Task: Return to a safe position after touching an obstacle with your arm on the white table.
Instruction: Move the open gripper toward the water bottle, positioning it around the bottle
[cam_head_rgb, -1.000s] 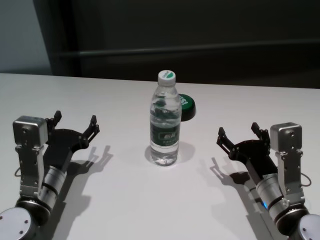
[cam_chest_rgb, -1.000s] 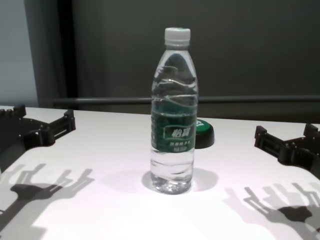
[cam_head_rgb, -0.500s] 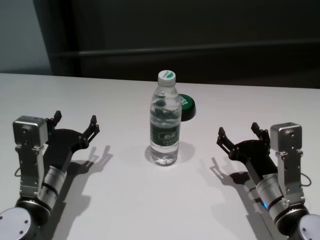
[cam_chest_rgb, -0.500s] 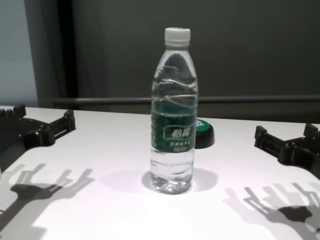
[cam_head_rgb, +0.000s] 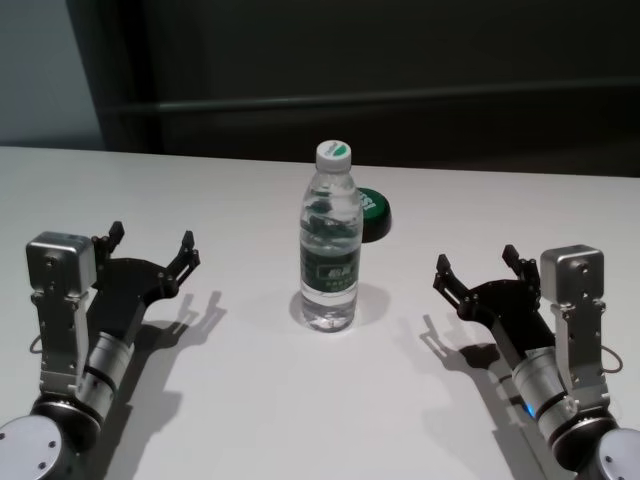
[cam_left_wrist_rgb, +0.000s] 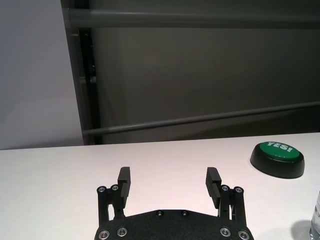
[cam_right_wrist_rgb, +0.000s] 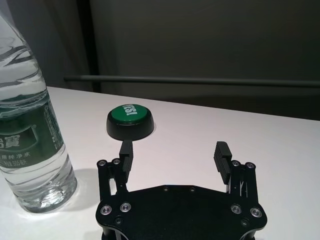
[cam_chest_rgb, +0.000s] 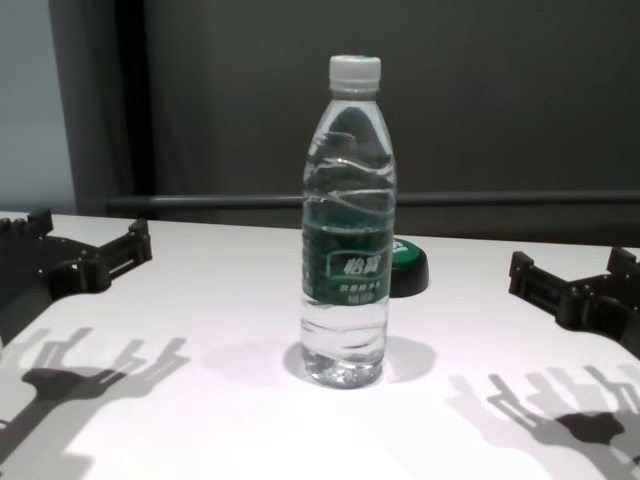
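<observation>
The obstacle, a clear water bottle with a white cap and a dark green label, stands upright in the middle of the white table. It also shows in the chest view and at the edge of the right wrist view. My left gripper is open and empty, well to the left of the bottle, low over the table. My right gripper is open and empty, well to the right of it. Neither touches the bottle.
A low round black disc with a green top lies just behind and to the right of the bottle; it also shows in the left wrist view and the right wrist view. A dark wall with a rail runs behind the table's far edge.
</observation>
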